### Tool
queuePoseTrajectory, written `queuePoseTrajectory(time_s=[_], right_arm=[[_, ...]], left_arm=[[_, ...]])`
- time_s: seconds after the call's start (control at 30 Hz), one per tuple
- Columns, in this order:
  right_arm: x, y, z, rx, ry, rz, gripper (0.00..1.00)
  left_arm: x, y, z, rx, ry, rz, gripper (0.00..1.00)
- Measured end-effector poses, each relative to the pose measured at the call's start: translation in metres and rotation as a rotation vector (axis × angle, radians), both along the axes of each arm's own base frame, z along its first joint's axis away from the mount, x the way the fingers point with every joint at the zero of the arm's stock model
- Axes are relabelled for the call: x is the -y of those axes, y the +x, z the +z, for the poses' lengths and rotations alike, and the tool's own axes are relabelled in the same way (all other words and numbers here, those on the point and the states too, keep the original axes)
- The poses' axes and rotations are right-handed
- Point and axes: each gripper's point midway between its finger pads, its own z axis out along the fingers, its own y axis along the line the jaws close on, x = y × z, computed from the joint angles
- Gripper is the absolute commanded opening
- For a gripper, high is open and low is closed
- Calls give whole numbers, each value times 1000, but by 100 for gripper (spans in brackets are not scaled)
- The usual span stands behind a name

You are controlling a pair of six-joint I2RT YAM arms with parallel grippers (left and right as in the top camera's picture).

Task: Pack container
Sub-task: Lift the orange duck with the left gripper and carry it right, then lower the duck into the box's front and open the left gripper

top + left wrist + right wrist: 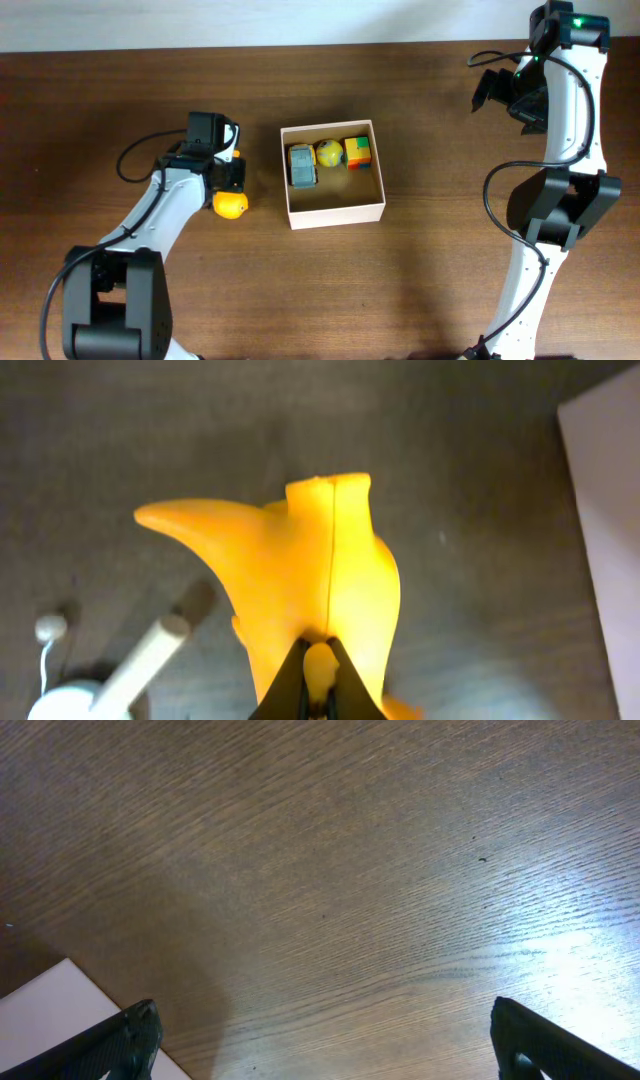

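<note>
Left end effector [318,680]: closed in a narrow pinch on one small lobe of a rounded yellow-orange plastic toy [320,580], which lies just left of the container; whether it rests on the dark wooden surface [440,250] cannot be told. Square shallow cardboard container [337,213]: white walls, tan inside, mid-surface. Along its far wall sit a grey toy car [302,165], a yellow-green ball [328,153] and a multicoloured cube [358,152]; the near half is bare. Right end effector [497,92]: jaws spread wide, empty, well right of the container. Hazards, as judged: the slim grip on smooth plastic may let the toy swing or slip out; a low carry could catch the container's left wall and push it; a release too far back could land on the car.
</note>
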Motion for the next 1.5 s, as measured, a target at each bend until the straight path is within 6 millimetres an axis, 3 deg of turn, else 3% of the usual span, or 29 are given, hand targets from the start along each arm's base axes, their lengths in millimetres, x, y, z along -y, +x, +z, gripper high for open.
queuePoseTrajectory(time_s=[0.1,0.17,0.23,0.37,0.57,0.7,0.87,1.03,1.27,1.5], right_arm=[[0,0,0,0,0,0,99],[0,0,0,0,0,0,99],[0,0,0,0,0,0,99],[0,0,0,0,0,0,99],[0,0,0,0,0,0,98],[0,0,0,0,0,1,99],[0,0,0,0,0,1,99],[0,0,0,0,0,0,99],[0,0,0,0,0,1,99],[0,0,0,0,0,0,99]], left_arm=[[-1,-3,8,-34,5,2,2],[-1,-3,25,-48,7,5,2],[0,1,45,-35,6,5,2],[10,6,105,54,-16,-56,2],[64,-8,180,207,-87,-323,2],[113,-29,200,261,-139,-543,2],[160,-51,201,269,-168,-772,2],[189,-64,188,267,-128,-974,2],[210,-55,130,193,-38,-1214,2],[221,-34,87,165,-15,-1275,2]])
